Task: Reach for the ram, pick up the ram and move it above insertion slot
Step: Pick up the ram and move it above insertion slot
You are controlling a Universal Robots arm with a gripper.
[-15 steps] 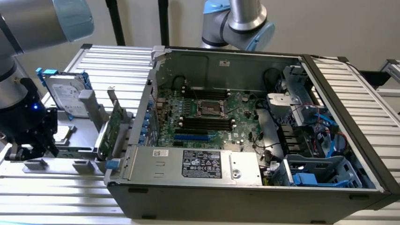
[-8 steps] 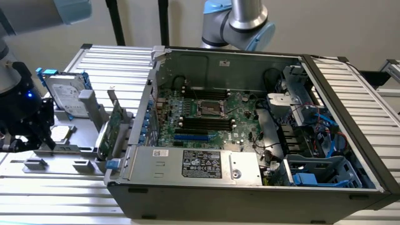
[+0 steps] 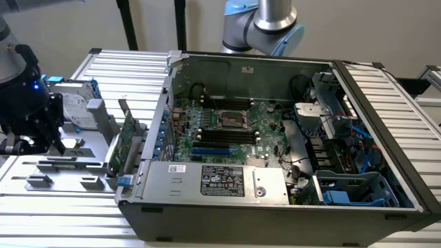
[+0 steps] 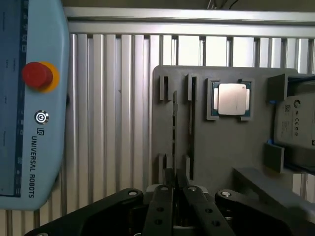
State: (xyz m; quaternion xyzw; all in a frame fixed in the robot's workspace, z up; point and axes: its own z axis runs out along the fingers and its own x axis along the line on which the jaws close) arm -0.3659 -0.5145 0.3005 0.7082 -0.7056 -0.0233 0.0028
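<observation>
Gripper (image 3: 36,146) hangs at the far left edge of the exterior view, over the gray fixture plate (image 3: 65,175), and it is closed on the ram. Over to the wrist view: the gripper (image 4: 175,181) holds the ram (image 4: 174,128), which hangs on edge above the plate, a thin stick over small gray posts.

Neighbours crowd that plate. A processor (image 4: 231,98) sits in a square pocket just beside the ram's holder, and a hard drive (image 4: 295,123) lies beyond it at the plate's edge. On the ram's other side, across bare ribs of the slatted table (image 4: 123,123), a Universal Robots teach pendant (image 4: 29,147) with its red stop button (image 4: 37,75) lies well apart from the plate.

Back to the exterior view: an upright expansion card (image 3: 126,142) with a blue tab (image 3: 124,181) stands between the gripper and the open computer case (image 3: 276,217), close against the case's left wall. Inside, the insertion slot (image 3: 227,135) is one of a bank of parallel black sockets in mid-frame, just below the square processor socket (image 3: 233,120) and above a shorter blue slot (image 3: 210,152). Cables and drive cages fill the case's right half, and the sockets lie open from above.
</observation>
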